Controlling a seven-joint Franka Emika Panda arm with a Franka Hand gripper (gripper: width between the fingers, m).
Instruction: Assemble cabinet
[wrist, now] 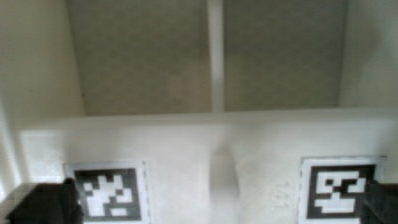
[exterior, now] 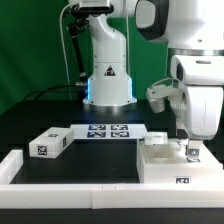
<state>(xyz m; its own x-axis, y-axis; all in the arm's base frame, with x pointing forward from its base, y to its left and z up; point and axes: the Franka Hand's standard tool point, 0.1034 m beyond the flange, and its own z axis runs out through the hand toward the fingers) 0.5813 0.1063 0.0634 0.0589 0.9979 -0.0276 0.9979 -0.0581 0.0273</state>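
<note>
The cabinet's big open white box point(exterior: 163, 165) lies at the exterior view's front right, against the low white border rail point(exterior: 70, 172). A smaller white tagged block point(exterior: 52, 142) lies apart at that view's left. My gripper point(exterior: 188, 150) hangs straight down over the box's right end, its tips at the rim. In the wrist view the box's white wall point(wrist: 214, 150) carries two square tags point(wrist: 111, 190) and the grey inside point(wrist: 214, 55) shows beyond it. My gripper point(wrist: 205, 208) is at this wall, open, with a dark finger point(wrist: 22, 200) at the picture's edge, holding nothing.
The marker board point(exterior: 106, 131) lies flat on the black table behind the box. The robot's white base point(exterior: 107, 75) stands at the back centre, with dark cables point(exterior: 70, 50) beside it.
</note>
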